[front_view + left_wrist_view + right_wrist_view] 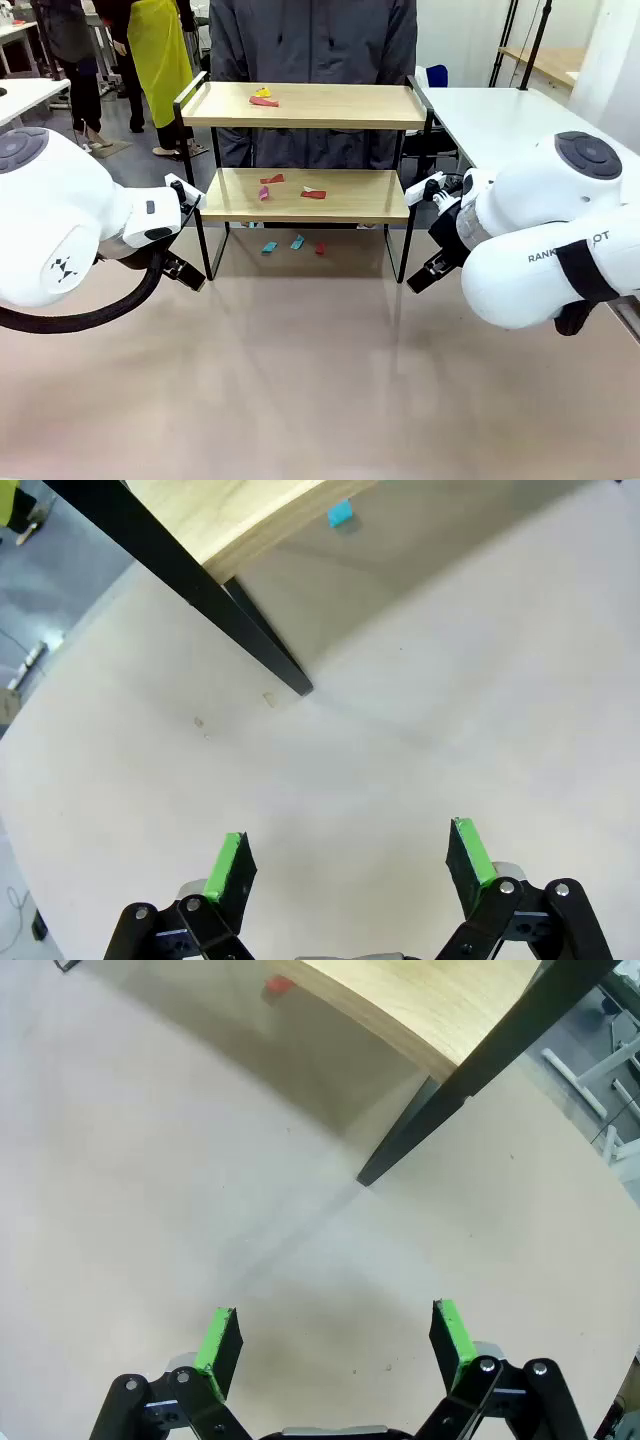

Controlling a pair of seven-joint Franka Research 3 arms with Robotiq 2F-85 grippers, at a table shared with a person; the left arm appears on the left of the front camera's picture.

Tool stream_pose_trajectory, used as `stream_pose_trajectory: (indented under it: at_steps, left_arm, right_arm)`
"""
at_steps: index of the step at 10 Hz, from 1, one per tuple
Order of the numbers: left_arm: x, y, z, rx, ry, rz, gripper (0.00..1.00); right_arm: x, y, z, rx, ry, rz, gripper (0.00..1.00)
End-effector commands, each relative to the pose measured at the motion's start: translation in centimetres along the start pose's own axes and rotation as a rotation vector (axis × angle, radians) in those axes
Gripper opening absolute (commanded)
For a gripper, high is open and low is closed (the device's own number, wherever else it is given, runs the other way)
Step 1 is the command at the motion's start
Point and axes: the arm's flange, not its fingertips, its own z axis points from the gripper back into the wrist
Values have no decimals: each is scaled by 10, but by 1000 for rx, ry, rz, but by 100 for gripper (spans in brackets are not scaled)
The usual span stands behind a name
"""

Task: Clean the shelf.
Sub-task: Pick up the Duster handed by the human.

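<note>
The shelf (340, 106) stands at the far middle of the table (320, 390), right in front of a person in a grey coat (312, 40). Its top board carries a yellow-and-red scrap (264, 97) near the left end. The lower board holds three small red and pink scraps (272, 180), and on the table beneath it lie two blue scraps (269, 247) and a red scrap (320, 248). The left gripper (348, 855) hangs just above bare tabletop near the shelf's front left leg (255, 640) with its green pads (226, 868) spread wide and nothing between them. A blue scrap shows farther off under the board in its wrist view. The right gripper (335, 1335) mirrors it by the front right leg (420, 1125) - jaws wide apart, empty, clear of the frame.
</note>
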Motion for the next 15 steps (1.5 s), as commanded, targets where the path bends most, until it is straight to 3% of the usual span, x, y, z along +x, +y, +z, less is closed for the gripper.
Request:
stream_pose_trajectory:
  at_steps: [1, 10, 13, 15]
  left_arm:
    - [0, 0, 0, 0, 0, 0, 100]
    - [0, -1, 0, 0, 0, -1, 100]
    - [33, 20, 55, -24, -71, 5, 100]
    - [47, 48, 99, -27, -111, -38, 100]
  right_arm:
    - [0, 0, 0, 0, 0, 0, 100]
    - [0, 0, 0, 0, 0, 1, 100]
    - [62, -24, 57, 18, -132, -28, 100]
    - [80, -42, 98, 26, -178, -22, 100]
